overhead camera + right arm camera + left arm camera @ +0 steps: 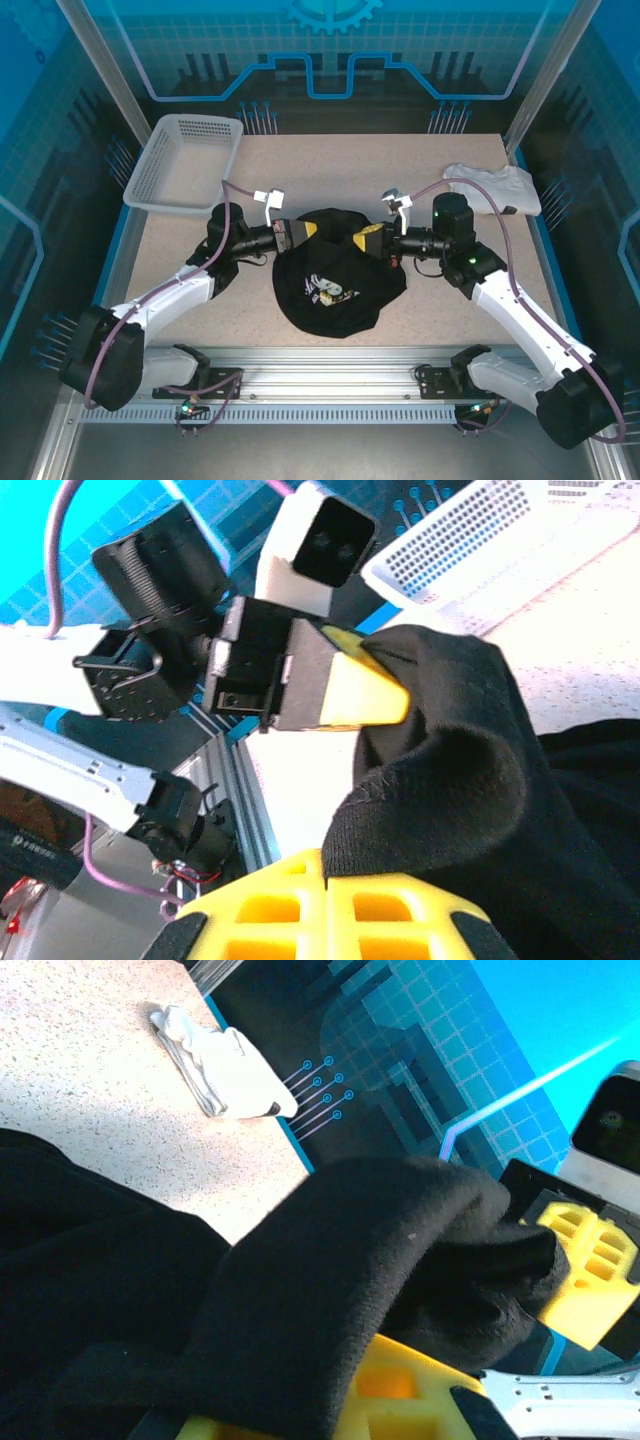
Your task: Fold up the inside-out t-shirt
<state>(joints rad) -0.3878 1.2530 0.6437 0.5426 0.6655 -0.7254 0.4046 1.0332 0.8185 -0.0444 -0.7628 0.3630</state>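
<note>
**Two pinches on one bunched shirt**

At the far left corner of the table (pixel 250 320) stood a white basket (pixel 185 160), well out of the way. The left claw (pixel 303 232) was pressed together on a fold of the black shirt (pixel 335 275). The shirt lay in a rumpled heap at the middle of the table, toward the near edge (a pale print showed on it, too small to read). Just beside it, the right claw (pixel 362 240) was likewise pinching a fold of the same cloth, so both grips sat close together at the heap's far side. A white folded garment (pixel 495 185) lay at the far right corner.

The step in hand looked to be opening the heap out. Doing it well would have meant lifting both pinches together, then drawing them apart evenly toward the left and right edges. That way the cloth could spread flat without slipping from either grip.
</note>
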